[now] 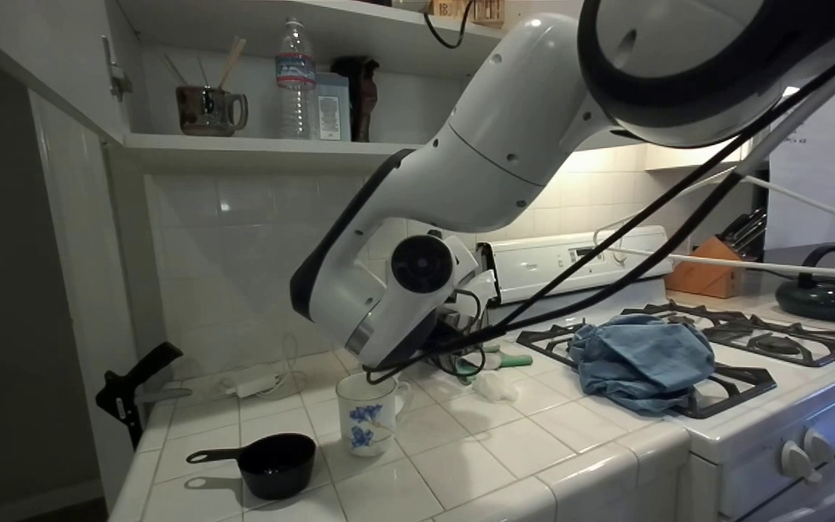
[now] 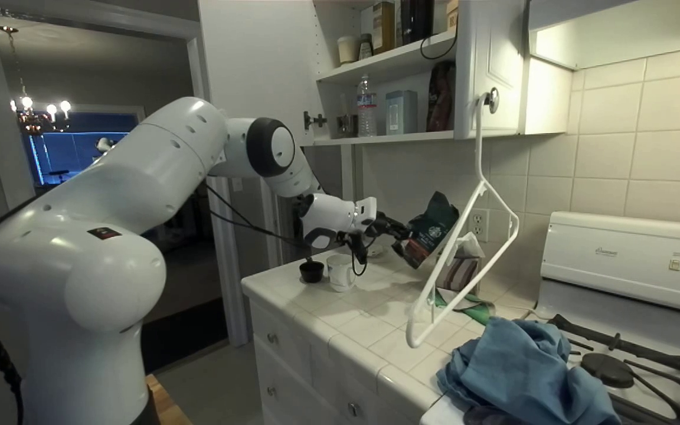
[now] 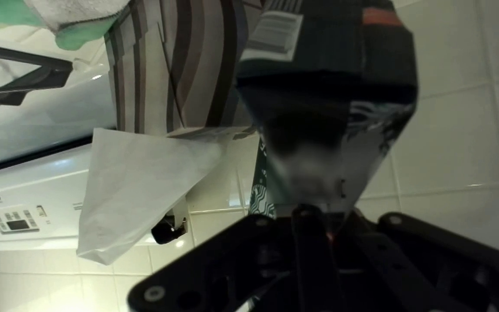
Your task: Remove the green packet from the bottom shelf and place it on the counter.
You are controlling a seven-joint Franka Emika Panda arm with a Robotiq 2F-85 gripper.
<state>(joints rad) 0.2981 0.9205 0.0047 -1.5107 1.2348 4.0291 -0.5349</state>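
In an exterior view, from the left, we see a jointed white robot arm that extends rightward over a white, square-tiled bench. Near the bench's left edge sits a small, round black measuring cup with a long handle, and to its right, near but apart, stands a white ceramic mug printed with blue flowers.

Above the bench's back edge runs the bottom shelf, a long, thin white board. From left to right we find on it a brown glazed mug holding thin sticks, a clear plastic water bottle with a red and blue label, a pale blue rectangular box and a tall dark container.

Below the shelf, the black pincer is grasping a dark green soft packet at its left side as we look. The packet tilts, its top leaning right; it is off the shelf, in the air over the bench and towards the back edge. We cannot tell whether it touches the brown-and-cream striped box next to it.

That striped box stands near the bench's back right corner, with a white paper tissue rising from its top. By its foot lies a green-and-white cloth. A white plastic hanger, hung from a round metal knob, crosses in front of both. Past the bench's right edge, a crumpled blue cloth lies on a white stove.
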